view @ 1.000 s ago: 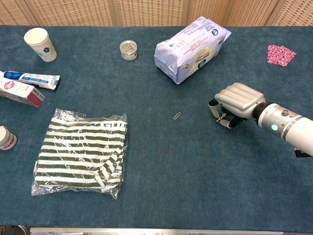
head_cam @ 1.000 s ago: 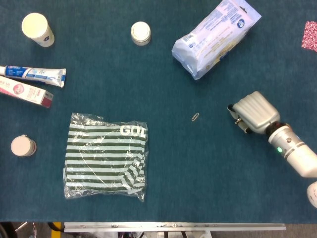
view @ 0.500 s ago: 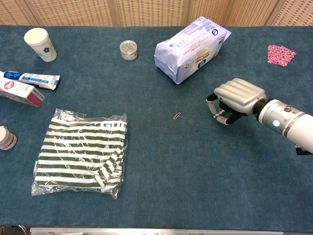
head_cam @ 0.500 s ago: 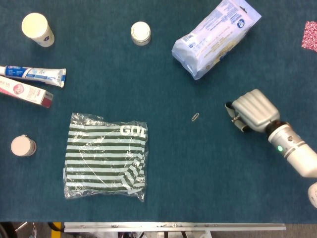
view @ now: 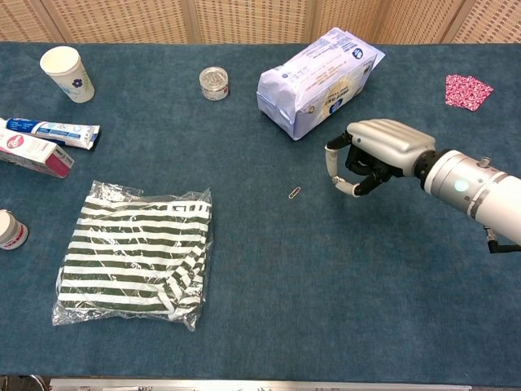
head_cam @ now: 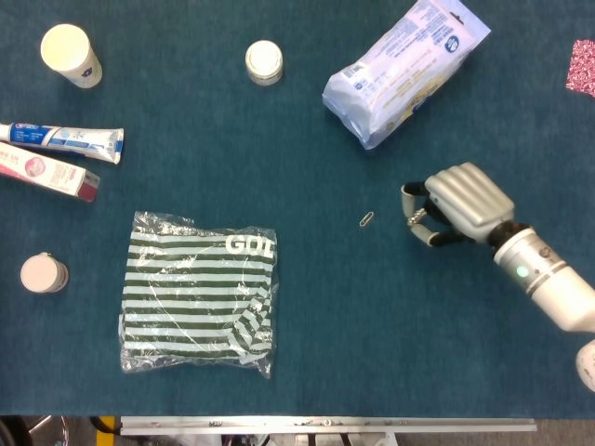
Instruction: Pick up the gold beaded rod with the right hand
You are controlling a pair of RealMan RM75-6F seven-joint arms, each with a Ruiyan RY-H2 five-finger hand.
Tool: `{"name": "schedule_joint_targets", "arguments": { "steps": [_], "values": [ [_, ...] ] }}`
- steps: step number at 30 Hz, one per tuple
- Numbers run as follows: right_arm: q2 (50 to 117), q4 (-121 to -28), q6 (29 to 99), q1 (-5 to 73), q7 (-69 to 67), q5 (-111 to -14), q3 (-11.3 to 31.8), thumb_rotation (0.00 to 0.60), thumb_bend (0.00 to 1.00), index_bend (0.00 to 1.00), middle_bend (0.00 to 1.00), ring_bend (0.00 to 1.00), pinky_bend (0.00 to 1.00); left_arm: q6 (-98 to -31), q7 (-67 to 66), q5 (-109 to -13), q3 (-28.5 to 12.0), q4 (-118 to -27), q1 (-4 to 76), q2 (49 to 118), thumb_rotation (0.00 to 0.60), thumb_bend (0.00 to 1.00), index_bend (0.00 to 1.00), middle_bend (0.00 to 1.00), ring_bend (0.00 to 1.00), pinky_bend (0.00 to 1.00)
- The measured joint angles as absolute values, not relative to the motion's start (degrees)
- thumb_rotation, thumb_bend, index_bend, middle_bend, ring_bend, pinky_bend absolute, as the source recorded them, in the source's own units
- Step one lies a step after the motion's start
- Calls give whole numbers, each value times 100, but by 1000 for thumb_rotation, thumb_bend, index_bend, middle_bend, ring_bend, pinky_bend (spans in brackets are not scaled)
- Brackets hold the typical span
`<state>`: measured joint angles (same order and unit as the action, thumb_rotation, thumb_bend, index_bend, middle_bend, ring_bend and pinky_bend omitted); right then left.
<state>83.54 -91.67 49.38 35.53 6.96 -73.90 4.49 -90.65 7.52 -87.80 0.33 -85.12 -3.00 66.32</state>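
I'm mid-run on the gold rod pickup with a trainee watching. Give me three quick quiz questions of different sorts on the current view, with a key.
1. True or false: the right hand is already touching the gold beaded rod.
2. Multiple choice: which object lies just beyond the right hand, toward the far edge of the table? A) paper cup B) white-and-blue packet C) striped bagged garment
3. Fill in: relative to the right hand, the paper clip lies on the robot's ____ side.

Key:
1. True; the rod is pinched between the curled fingers.
2. B
3. Left
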Motion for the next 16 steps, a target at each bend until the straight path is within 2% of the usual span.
{"name": "schedule_joint_targets", "arguments": {
  "steps": [16],
  "values": [
    [9021, -8850, 4975, 3732, 43, -7555, 626, 600, 347, 735, 984, 1000, 1000, -9118, 793, -8751, 49, -8493, -370, 6621, 600, 241, 77, 100, 69, 98]
  ]
}}
